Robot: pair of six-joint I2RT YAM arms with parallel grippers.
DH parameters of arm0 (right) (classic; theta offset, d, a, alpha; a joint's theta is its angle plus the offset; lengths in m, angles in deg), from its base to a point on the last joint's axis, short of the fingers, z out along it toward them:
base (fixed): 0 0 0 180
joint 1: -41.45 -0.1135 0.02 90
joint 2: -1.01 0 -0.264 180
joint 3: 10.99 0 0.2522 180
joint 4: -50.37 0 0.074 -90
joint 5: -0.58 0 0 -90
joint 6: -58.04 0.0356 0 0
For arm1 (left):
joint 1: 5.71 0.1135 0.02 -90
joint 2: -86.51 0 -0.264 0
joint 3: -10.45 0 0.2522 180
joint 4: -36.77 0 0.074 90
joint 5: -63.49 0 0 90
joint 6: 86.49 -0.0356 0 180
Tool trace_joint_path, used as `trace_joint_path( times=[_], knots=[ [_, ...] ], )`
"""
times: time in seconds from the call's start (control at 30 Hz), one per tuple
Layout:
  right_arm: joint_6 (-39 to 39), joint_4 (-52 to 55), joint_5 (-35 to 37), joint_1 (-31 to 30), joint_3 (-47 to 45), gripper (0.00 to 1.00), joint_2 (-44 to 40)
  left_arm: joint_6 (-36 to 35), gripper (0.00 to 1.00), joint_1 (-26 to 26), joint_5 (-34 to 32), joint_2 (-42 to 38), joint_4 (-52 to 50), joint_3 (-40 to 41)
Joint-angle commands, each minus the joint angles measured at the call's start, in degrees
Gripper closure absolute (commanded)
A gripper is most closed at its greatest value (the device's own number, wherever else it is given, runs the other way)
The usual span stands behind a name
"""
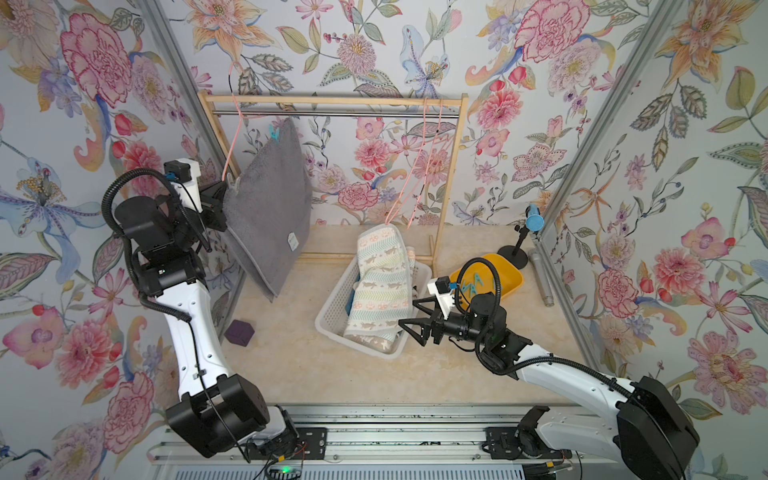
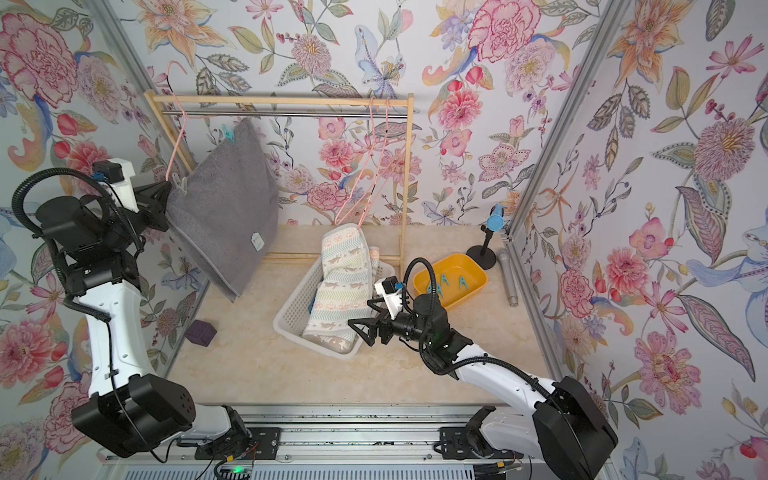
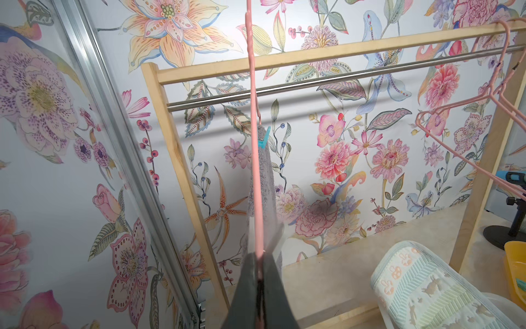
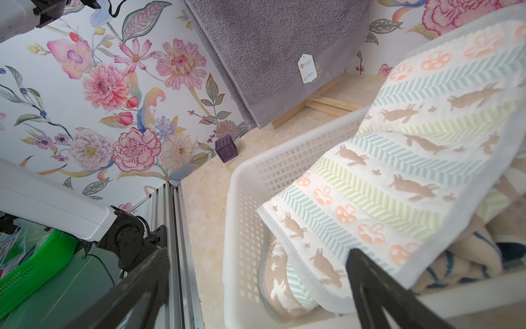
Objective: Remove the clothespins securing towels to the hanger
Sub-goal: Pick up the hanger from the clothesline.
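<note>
The grey towel point(image 1: 270, 199) hangs on a pink hanger point(image 1: 231, 137), off the bar, at the end of the wooden rack point(image 1: 332, 99) nearest the left arm. Two clothespins are on it. A teal clothespin point(image 1: 273, 132) sits high up, just under the rack's bar. A pale clothespin point(image 1: 235, 184) sits at the hanger corner that sticks out in front of the rack.

The left pincer point(image 1: 224, 189) is squeezed tight right at the pale one. The pink wire runs between its fingers, so I cannot tell if it grips the pin or only the wire. The right pincer point(image 1: 408, 312) is wide and holds nothing. It is low in front of the rack, over the rim of the white basket point(image 1: 332, 307).

A pull on the wire could swing the hanger or slip it out of the left pincer. Then the towel would drop with both pins on. If the pale pin pops off, the towel may sag and tug on the teal pin.

The left arm has little room between the rack's post and the side wall point(image 1: 62, 249). The middle of the rack is bare, so the right arm has space to rise there.
</note>
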Motion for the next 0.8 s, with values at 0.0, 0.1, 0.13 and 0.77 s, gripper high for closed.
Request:
trace_joint_path(
  times=[0.0,0.1,0.13,0.77],
  knots=[
    [0.62,-2.12,-1.02,-0.02,-0.97,0.00,-0.68,0.32,1.00,-0.94,-2.02,-5.03,7.41,0.99],
    [0.83,-2.22,-1.16,-0.24,-0.95,0.00,-0.76,0.20,1.00,-1.28,-2.31,-6.71,7.95,3.92],
    [0.82,-2.32,-1.15,-0.32,-1.06,0.00,-0.76,0.17,1.00,-1.40,-2.46,-7.34,8.38,5.02],
    [-0.19,-0.31,1.94,-0.97,-1.06,0.00,-2.07,-0.79,1.00,-8.97,-10.90,-18.58,4.59,12.69]
  ],
)
